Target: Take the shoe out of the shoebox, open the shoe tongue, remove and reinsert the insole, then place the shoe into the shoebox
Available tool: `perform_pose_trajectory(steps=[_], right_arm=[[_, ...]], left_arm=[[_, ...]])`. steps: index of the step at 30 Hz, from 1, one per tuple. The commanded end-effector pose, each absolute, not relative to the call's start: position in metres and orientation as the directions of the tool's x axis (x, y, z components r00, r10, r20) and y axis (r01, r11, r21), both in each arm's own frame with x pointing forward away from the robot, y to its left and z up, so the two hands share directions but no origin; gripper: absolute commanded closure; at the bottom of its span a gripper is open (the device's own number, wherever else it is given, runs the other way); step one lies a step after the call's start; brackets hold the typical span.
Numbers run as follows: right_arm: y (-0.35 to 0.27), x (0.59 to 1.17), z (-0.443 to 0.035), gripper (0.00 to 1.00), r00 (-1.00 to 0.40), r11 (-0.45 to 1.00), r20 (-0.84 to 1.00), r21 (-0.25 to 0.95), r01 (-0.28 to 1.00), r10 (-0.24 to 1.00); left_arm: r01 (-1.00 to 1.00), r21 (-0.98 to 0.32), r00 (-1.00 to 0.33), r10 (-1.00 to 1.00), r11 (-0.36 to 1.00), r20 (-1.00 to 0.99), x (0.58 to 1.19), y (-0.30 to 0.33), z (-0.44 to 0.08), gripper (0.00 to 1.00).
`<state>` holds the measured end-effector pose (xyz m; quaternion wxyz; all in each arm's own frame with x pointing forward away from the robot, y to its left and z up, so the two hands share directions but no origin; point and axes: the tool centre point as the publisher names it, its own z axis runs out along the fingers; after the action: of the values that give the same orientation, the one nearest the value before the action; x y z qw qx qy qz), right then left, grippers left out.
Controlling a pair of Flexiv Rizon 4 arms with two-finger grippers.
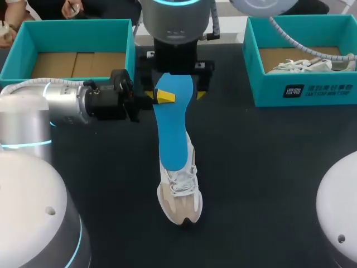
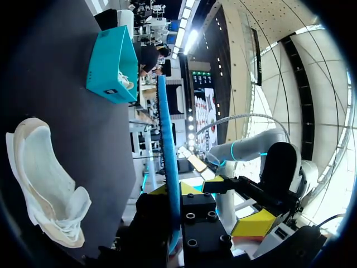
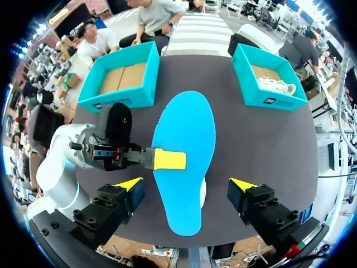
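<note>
My left gripper (image 1: 165, 96) is shut on the edge of a blue insole (image 1: 173, 131), holding it above the table. The insole's lower end hangs well above a white and beige shoe (image 1: 181, 192) lying mid-table. In the left wrist view the insole (image 2: 167, 145) shows edge-on between my fingers, with the shoe (image 2: 44, 184) beside it. My right gripper (image 1: 174, 88) hangs over the insole's far end, wide open, one finger on each side and neither touching it. From the right wrist view the insole (image 3: 184, 151) hides most of the shoe (image 3: 204, 192); my right gripper (image 3: 186, 187) stays open.
An open teal shoebox (image 1: 72, 33) with a cardboard floor stands at the back left. A second teal box (image 1: 301, 84) at the back right holds another white shoe (image 1: 309, 64). The dark table (image 1: 268, 167) spreads around the shoe.
</note>
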<state>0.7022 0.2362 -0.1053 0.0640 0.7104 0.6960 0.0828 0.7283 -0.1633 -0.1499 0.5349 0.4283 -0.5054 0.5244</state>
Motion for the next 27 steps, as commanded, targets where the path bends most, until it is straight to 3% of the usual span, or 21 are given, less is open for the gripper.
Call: perform_pose_trajectory(steps=[1, 10, 18, 27], right_arm=[[0.236, 0.703, -0.106, 0.00, 0.018, -0.023, 0.029, 0.206, 0.978, 0.999], [0.236, 0.703, -0.106, 0.00, 0.018, -0.023, 0.029, 0.206, 0.978, 0.999], [0.193, 0.707, -0.079, 0.00, -0.088, 0.013, 0.334, 0.221, 0.975, 0.938], [0.169, 0.707, -0.083, 0.00, -0.124, 0.019, 0.533, 0.199, 0.980, 0.837]], left_arm=[[-0.994, -0.072, -0.061, 0.127, 0.081, 0.990, 0.727, -0.163, -0.150, 1.00], [-0.994, -0.072, -0.061, 0.127, 0.081, 0.990, 0.727, -0.163, -0.150, 1.00], [-0.994, -0.072, -0.061, 0.127, 0.081, 0.990, 0.727, -0.163, -0.150, 1.00], [-0.994, -0.072, -0.061, 0.127, 0.081, 0.990, 0.727, -0.163, -0.150, 1.00]])
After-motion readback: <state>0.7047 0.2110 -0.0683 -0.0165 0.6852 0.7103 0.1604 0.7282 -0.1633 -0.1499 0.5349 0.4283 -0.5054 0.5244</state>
